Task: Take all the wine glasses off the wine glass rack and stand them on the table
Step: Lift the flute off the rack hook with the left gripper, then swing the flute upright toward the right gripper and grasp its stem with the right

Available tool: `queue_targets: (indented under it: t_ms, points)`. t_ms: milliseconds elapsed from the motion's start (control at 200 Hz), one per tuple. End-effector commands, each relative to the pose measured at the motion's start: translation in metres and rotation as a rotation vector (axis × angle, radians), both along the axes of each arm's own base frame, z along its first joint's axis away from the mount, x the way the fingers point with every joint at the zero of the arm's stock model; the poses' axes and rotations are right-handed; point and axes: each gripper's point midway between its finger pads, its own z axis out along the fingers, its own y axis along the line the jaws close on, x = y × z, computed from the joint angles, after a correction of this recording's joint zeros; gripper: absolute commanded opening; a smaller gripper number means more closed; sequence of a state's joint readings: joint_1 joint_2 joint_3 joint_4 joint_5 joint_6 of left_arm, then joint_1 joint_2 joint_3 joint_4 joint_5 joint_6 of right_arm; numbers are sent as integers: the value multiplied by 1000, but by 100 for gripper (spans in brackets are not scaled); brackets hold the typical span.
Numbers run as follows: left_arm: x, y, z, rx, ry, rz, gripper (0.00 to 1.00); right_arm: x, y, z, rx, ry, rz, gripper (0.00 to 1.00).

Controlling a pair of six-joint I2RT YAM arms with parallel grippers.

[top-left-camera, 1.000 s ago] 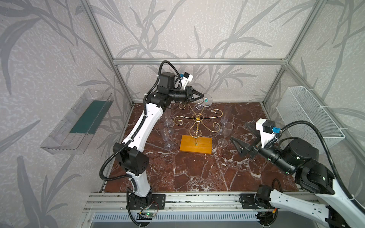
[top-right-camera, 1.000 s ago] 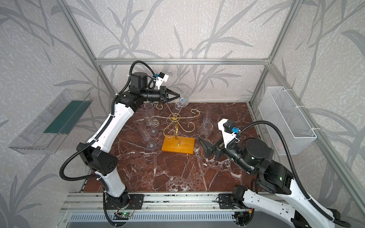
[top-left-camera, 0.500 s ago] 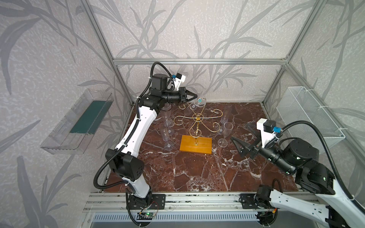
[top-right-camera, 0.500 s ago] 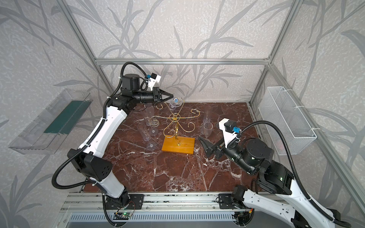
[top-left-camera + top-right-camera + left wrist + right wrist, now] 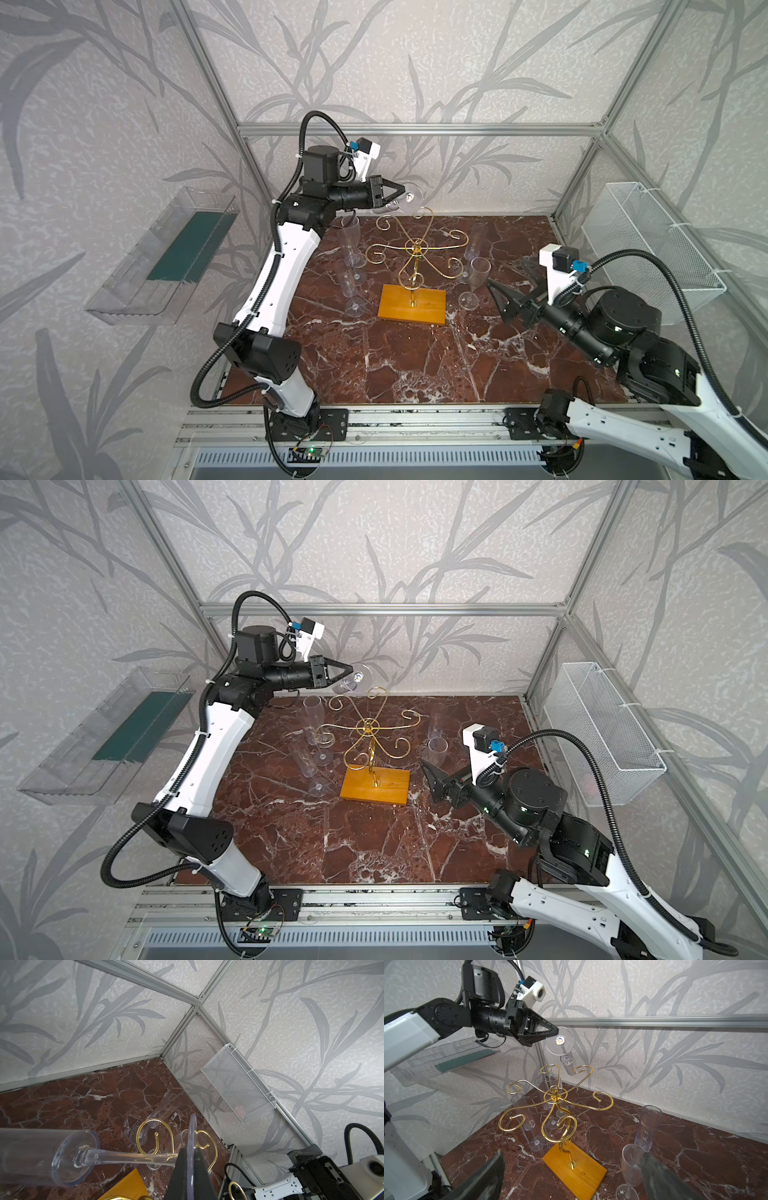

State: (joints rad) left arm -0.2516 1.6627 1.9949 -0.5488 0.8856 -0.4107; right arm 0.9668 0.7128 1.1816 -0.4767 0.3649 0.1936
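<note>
The wine glass (image 5: 409,195) (image 5: 356,677) is a clear flute held foot-up and tilted. My left gripper (image 5: 401,192) (image 5: 348,672) (image 5: 556,1032) is shut on the rim of its round foot. In the left wrist view the black fingers (image 5: 182,1167) pinch the foot edge-on and the stem (image 5: 124,1156) runs out sideways. The foot sits above the rear scrolls of the gold wine glass rack (image 5: 415,249) (image 5: 368,729) (image 5: 554,1095), while the bowl (image 5: 569,1068) hangs close beside them. My right gripper (image 5: 505,276) (image 5: 573,1176) stands open, low, right of the rack's orange base (image 5: 412,305).
Two empty flutes (image 5: 349,249) stand left of the rack and two more (image 5: 478,270) right of it, one right beside my right gripper's fingers. A white wire basket (image 5: 652,245) hangs on the right wall and a clear tray (image 5: 166,257) on the left wall.
My left gripper has drawn back to the left and slightly up, carrying the wine glass away from the rack's centre. The right arm has moved slightly up.
</note>
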Motion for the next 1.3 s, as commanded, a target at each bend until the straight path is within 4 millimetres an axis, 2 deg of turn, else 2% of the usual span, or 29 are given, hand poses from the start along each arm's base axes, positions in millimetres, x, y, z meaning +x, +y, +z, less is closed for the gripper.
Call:
queue_targets:
  t_ms: [0, 100, 255, 325, 445, 570, 675, 760, 915, 1065, 1179, 1294]
  points:
    - [-19, 11, 33, 50, -211, 38, 0, 0, -4, 25, 77, -27, -12, 99]
    - [-33, 15, 45, 80, -348, 68, 0, 0, -2, 34, 81, -53, -5, 99]
    - [-66, 11, 62, 152, -579, 101, 0, 9, -5, 47, 132, -87, -60, 99]
    - [-84, 5, 64, 217, -701, 104, 0, 13, 2, 47, 100, -82, -58, 99]
    - [-122, -7, 68, 286, -931, 81, 0, 15, 28, 55, -11, -121, 28, 99]
    - [-144, -17, 55, 428, -1069, 73, 0, 20, 41, 79, -46, -177, 55, 99]
    - [-162, -29, 39, 537, -1184, 39, 0, 15, 56, 106, -18, -244, 146, 100]
    - [-171, -37, 28, 600, -1290, 26, 0, 17, 62, 117, 27, -240, 180, 95]
    - [-179, -49, 12, 733, -1445, 41, 0, 22, 77, 117, 34, -147, 281, 90]
    - [-185, -64, 2, 866, -1658, 125, 0, 22, 101, 102, 3, -88, 381, 86]
    - [-188, -71, -2, 903, -1714, 146, 0, 23, 115, 90, -14, -42, 431, 85]
    - [-191, -75, -6, 920, -1753, 150, 0, 30, 118, 79, -27, -22, 424, 84]
